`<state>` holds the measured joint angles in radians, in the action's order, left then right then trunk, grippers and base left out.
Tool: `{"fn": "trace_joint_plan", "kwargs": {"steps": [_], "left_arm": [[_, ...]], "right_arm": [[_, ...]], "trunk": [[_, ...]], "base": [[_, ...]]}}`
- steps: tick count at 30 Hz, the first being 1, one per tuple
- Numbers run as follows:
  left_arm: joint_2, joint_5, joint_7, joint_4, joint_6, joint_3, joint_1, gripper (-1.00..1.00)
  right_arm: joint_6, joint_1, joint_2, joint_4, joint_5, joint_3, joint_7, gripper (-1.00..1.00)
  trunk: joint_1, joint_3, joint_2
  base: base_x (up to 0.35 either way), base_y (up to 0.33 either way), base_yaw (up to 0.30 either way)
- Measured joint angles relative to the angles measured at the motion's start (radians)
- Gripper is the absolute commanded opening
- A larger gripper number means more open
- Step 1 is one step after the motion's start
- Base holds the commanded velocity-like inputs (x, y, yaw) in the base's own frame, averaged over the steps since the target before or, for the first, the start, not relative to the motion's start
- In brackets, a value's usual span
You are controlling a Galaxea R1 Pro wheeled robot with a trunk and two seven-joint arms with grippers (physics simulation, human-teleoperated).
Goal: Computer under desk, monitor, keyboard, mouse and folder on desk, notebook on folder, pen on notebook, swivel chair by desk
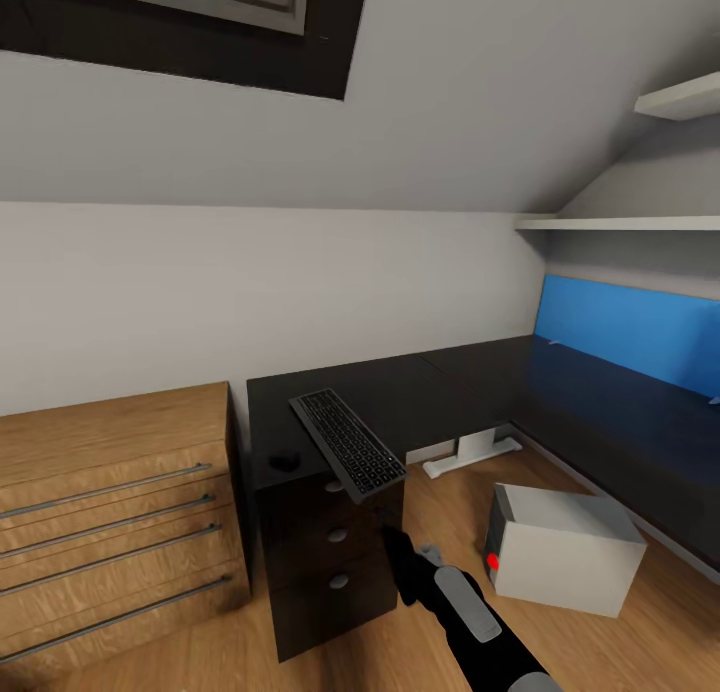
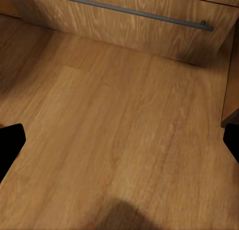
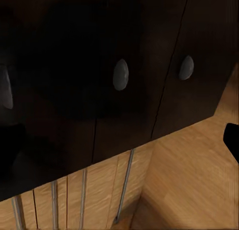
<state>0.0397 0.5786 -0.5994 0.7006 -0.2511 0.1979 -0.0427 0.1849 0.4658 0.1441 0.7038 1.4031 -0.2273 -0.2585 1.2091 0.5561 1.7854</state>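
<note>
My right hand (image 1: 385,507), empty, just below the keyboard's near end over the worktop (image 1: 440,387) edge.

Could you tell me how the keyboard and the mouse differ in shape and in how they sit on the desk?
The keyboard is long, flat and rectangular with rows of keys; the mouse is small and rounded. The keyboard overhangs the front edge of the desk, with the right gripper just below its near end; the mouse lies wholly on the top. Both are dark.
</note>
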Motion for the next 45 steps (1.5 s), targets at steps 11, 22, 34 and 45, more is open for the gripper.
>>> {"fn": "trace_joint_plan", "kwargs": {"steps": [11, 22, 34, 45], "left_arm": [[0.0, 0.0, 0.0, 0.0, 0.001, 0.003, 0.0, 1.0], [-0.001, 0.001, 0.003, -0.002, 0.007, 0.091, 0.0, 1.0], [-0.012, 0.003, 0.004, -0.006, 0.069, 0.17, 0.0, 1.0], [-0.017, -0.002, 0.004, -0.006, 0.136, 0.173, 0.0, 1.0]], "right_arm": [[-0.006, 0.0, -0.001, -0.033, -0.008, -0.007, -0.027, 1.0], [-0.341, 0.0, -0.001, -0.342, -0.289, -0.018, -0.016, 1.0], [-0.659, 0.0, -0.039, -0.559, -0.556, -0.017, -0.014, 1.0], [-0.745, -0.001, -0.043, -0.631, -0.659, -0.022, 0.039, 1.0]], "trunk": [[0.0, 0.0, 0.0], [-0.027, -0.022, -0.049], [-0.073, -0.059, -0.133], [-0.088, -0.072, -0.161]], "base": [[0.0, 0.0, 0.0], [0.0, 0.0, 0.0], [0.0, 0.0, 0.0], [0.0, 0.0, 0.0]]}}
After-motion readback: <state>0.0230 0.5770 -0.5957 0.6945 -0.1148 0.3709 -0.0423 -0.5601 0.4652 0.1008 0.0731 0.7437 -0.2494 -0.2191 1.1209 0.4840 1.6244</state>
